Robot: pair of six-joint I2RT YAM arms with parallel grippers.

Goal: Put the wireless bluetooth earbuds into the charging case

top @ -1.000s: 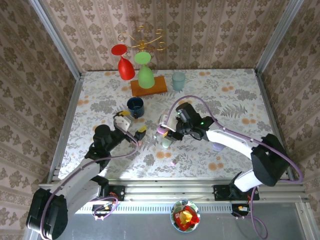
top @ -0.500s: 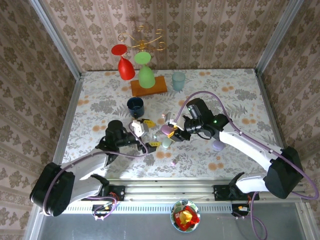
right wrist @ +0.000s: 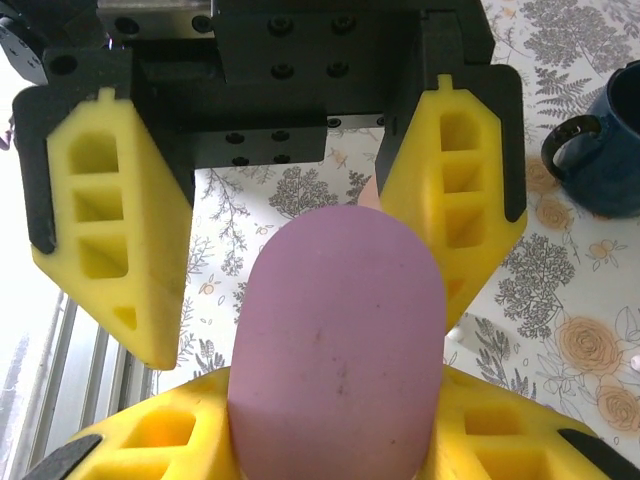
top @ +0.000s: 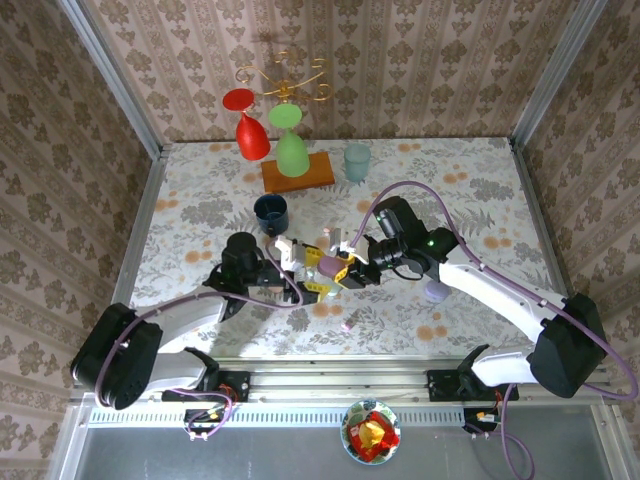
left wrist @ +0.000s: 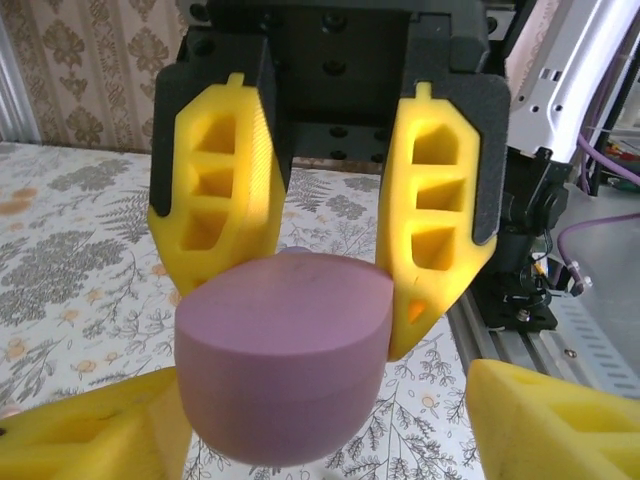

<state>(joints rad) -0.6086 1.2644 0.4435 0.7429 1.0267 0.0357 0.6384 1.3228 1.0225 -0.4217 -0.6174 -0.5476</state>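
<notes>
table (top: 470, 190): floral top, both arms meet over the middle of it.
right gripper (left wrist: 305, 310): clamped on the mauve charging case (left wrist: 285, 350), one finger on each flank, case carried clear of the surface.
left gripper (right wrist: 300, 320): faces it nose to nose, jaws part open and straddling the case's free end. A gap shows on at least one side, so no clamp from it yet.
lid looks shut, seam visible round the shell, contents hidden.
second lilac case (top: 435, 292) sits on the table beside the right forearm.
one earbud (top: 347, 325), a tiny pale bud, lies on the table apart from both grippers, nearer the bases.

my read: two-handed regrasp, probably to get the lid open before any bud goes in.

to do it well:
- centre the left jaws across the widest part of the shell, square to it. A rounded glossy pebble squirts out if pinched off-centre.
- grip one half only, leave the seam free.
- right hold firm until the left has contact on both sides.
- gentle squeeze, no twist.
</notes>
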